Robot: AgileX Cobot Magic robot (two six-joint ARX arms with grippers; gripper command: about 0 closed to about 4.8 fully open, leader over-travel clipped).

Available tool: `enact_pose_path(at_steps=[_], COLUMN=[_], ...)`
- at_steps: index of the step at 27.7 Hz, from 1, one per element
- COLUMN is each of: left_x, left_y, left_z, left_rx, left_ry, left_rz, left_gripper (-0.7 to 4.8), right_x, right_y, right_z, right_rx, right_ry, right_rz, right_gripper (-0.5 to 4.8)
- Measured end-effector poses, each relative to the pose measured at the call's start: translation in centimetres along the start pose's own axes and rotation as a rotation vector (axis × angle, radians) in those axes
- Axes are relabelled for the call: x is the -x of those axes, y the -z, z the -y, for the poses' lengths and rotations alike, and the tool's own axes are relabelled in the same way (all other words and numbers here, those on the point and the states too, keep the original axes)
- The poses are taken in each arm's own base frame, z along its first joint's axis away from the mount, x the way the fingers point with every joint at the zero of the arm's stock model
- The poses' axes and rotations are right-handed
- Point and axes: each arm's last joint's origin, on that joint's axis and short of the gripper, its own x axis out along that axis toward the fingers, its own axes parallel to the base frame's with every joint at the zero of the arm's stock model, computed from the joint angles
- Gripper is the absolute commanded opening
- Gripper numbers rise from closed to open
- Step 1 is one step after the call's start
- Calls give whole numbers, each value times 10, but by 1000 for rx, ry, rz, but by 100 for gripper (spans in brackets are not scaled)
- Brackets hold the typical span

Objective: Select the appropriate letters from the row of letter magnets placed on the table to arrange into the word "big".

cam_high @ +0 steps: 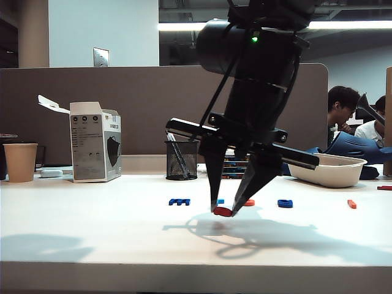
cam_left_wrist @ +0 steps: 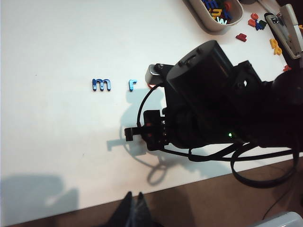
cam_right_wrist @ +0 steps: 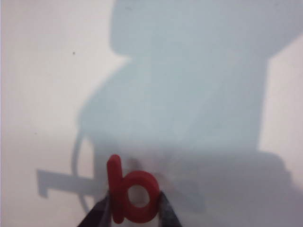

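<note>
My right gripper (cam_high: 223,208) hangs over the middle of the white table (cam_high: 92,233), fingers pointing down and shut on a red letter b (cam_right_wrist: 130,196), held flat just above or on the surface (cam_high: 223,212). Behind it lies the row of letter magnets: a dark blue m (cam_high: 179,201), a small light blue letter (cam_high: 220,201), an orange ring (cam_high: 249,203) partly behind a finger, a dark blue rounded letter (cam_high: 285,203) and a short orange bar (cam_high: 351,204). My left gripper (cam_left_wrist: 134,201) is shut and empty, off the table's near edge; the exterior view does not show it.
A paper cup (cam_high: 20,162), a white box (cam_high: 95,141) and a mesh pen holder (cam_high: 181,160) stand along the back. A white tray (cam_high: 331,169) of spare letters sits back right, with loose letters (cam_left_wrist: 241,37) beside it. The right arm (cam_left_wrist: 213,104) fills only part of the left wrist view.
</note>
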Motion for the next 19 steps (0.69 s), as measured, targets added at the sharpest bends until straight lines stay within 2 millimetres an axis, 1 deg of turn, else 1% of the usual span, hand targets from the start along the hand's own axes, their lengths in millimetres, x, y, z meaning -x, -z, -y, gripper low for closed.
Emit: enact_pose_path(at_steps=[3,6,9,13,16,19], left_x=[0,0,0,0,0,0], left_y=[0,0,0,0,0,0], left_z=[0,0,0,0,0,0], left_rx=[0,0,0,0,0,0], left_ry=[0,1,0,-1,0,0], left_rz=[-1,0,0,-1,0,0], left_gripper=[-5,-5,-5,-5,-5,-5], right_x=[0,-7,-10,-11,-11,-10], right_y=[0,3,3,2,2,1], right_z=[1,4,3,3,3,2], right_rx=[-2,-9,-15,-18,-21,-25], right_ry=[9,48,59,67,66,55], right_rz=[-3,-45,-57,-65,-65,-61], right_gripper=[107,108,109,133,183,191])
